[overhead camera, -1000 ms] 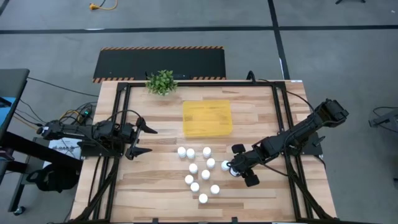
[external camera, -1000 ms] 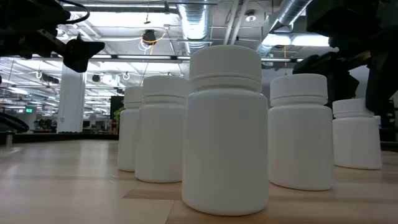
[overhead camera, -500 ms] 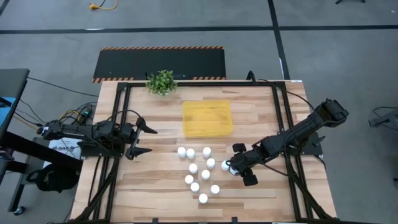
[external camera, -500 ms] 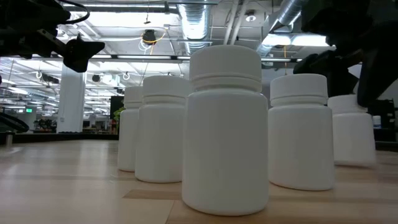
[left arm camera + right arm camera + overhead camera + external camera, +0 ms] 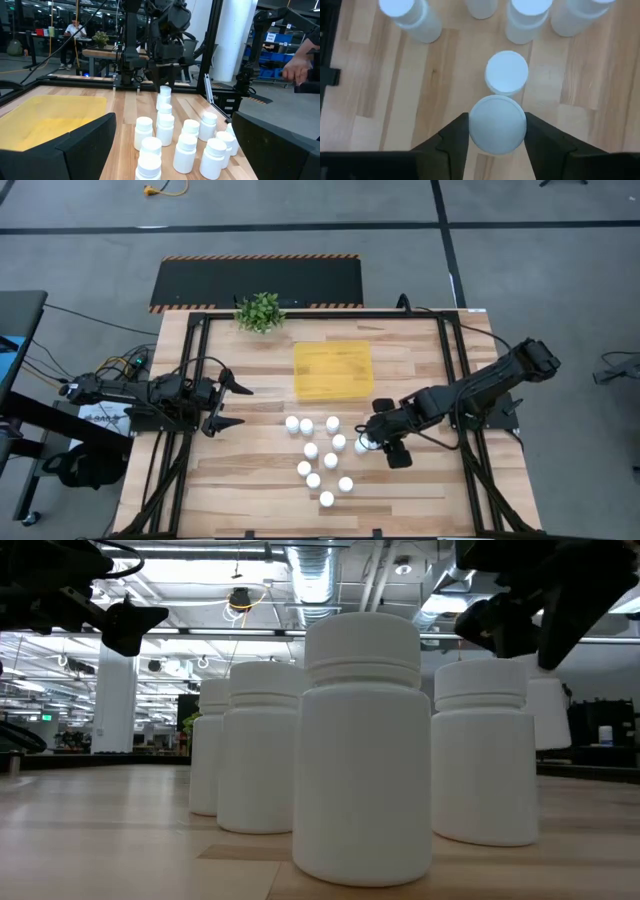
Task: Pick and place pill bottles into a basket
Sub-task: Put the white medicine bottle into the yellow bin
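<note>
On wooden table (image 5: 240,480), big workshop behind, we see bottles (image 5: 318,452) clustered near yellow tray (image 5: 333,370). Right gripper (image 5: 497,131) clamps one bottle (image 5: 497,124), lifted. Left gripper (image 5: 234,405) spread wide, empty, at left edge.

- Floor (image 5: 90,240): grey concrete with dark seam lines.
- Black mat (image 5: 258,280) with hazard-striped edges, on the floor just past the wooden table (image 5: 250,500).
- Small green potted plant (image 5: 260,311) at the table's far edge.
- Ceiling (image 5: 330,570): exposed ducts, pipes, strip lights.
- White column (image 5: 114,700) in an open hall.
- Person seated at a desk (image 5: 75,30) far back.
</note>
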Tool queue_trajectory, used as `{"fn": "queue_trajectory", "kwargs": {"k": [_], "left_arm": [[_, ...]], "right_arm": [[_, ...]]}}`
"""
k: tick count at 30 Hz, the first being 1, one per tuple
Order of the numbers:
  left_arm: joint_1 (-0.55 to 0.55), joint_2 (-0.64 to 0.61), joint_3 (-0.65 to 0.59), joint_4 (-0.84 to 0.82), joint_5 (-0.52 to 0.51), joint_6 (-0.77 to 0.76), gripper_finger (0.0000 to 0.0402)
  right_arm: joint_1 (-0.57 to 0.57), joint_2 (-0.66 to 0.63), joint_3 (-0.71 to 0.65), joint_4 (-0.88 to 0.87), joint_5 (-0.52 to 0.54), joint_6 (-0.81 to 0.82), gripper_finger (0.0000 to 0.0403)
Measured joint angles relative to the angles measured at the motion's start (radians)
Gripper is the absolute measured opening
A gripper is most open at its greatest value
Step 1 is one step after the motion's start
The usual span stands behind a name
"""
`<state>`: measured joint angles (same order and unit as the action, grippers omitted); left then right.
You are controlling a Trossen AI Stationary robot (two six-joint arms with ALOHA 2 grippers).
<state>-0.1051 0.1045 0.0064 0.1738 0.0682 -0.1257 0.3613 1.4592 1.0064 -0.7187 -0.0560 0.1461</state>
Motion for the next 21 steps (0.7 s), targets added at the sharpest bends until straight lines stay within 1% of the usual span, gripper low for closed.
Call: {"fn": "queue_trajectory", "kwargs": {"k": [3,5,11,13,18,21], "left_arm": [[0.0,0.0,0.0,0.0,0.0,0.0,0.0386],[0.0,0.0,0.0,0.0,0.0,0.0,0.0386],[0.0,0.0,0.0,0.0,0.0,0.0,0.0386],[0.0,0.0,0.0,0.0,0.0,0.0,0.0386],[0.0,0.0,0.0,-0.001,0.0,0.0,0.0386],[0.0,0.0,0.0,-0.008,0.0,0.0,0.0386]], "right_arm": [[-0.011,0.0,0.027,-0.065,-0.001,-0.031,0.0175],[-0.025,0.0,0.045,-0.098,-0.001,-0.055,0.0176],[-0.102,0.0,0.106,-0.157,0.002,-0.124,0.0154],[-0.137,0.0,0.129,-0.169,0.005,-0.15,0.0154],[-0.225,0.0,0.188,-0.172,0.055,-0.206,0.0175],[-0.285,0.0,0.226,-0.172,0.061,-0.258,0.0179]]}}
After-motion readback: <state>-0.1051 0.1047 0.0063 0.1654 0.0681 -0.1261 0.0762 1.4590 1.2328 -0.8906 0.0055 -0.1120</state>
